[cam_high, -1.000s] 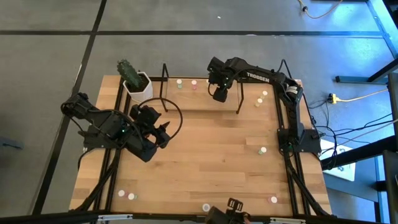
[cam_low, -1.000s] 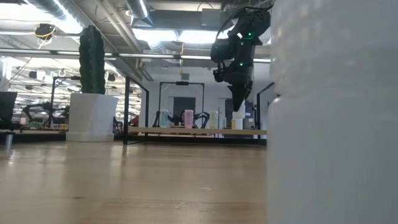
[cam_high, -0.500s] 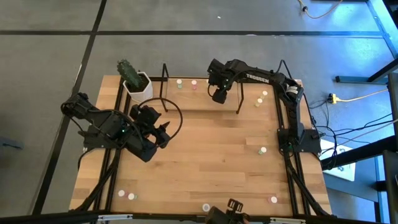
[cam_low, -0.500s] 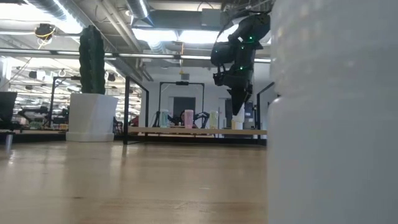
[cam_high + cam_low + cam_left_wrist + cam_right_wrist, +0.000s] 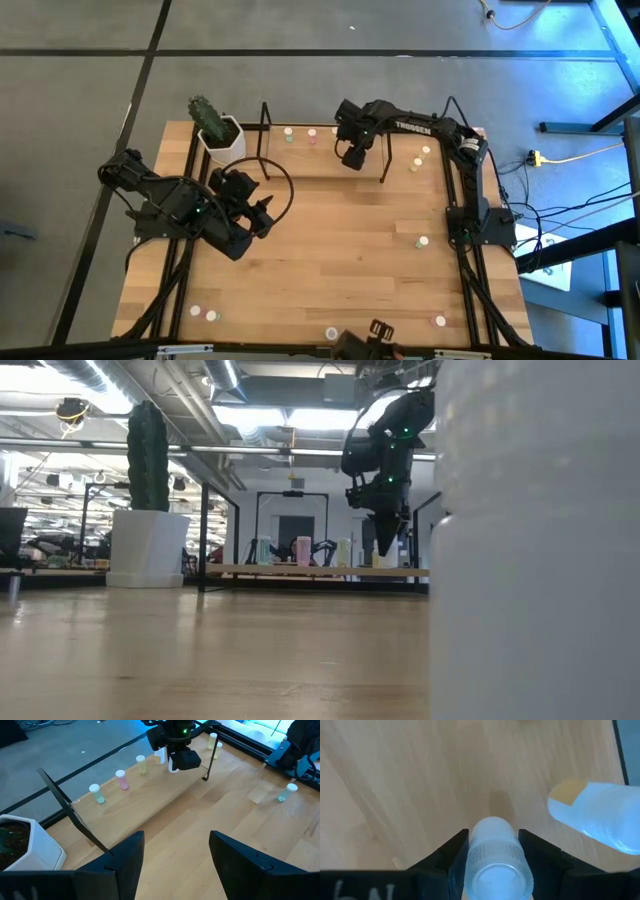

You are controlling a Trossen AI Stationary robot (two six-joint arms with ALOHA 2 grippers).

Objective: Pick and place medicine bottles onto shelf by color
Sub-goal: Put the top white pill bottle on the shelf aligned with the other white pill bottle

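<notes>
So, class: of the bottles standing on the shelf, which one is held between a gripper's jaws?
The white-topped bottle, clamped in the right gripper over the shelf; the green, pink and yellow ones stand free.

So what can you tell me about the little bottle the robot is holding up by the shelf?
The held bottle is a tiny whitish, see-through plastic cylinder with a ribbed white cap. It sits clamped between the two dark fingers of the right tool, which hangs over the shelf at the table's far side. It is upright, cap toward the wrist camera, just above the shelf's light wooden floor. A white-capped bottle with yellow at its lower part stands right beside it. Only the fingers touch it, as far as I can see.
</notes>
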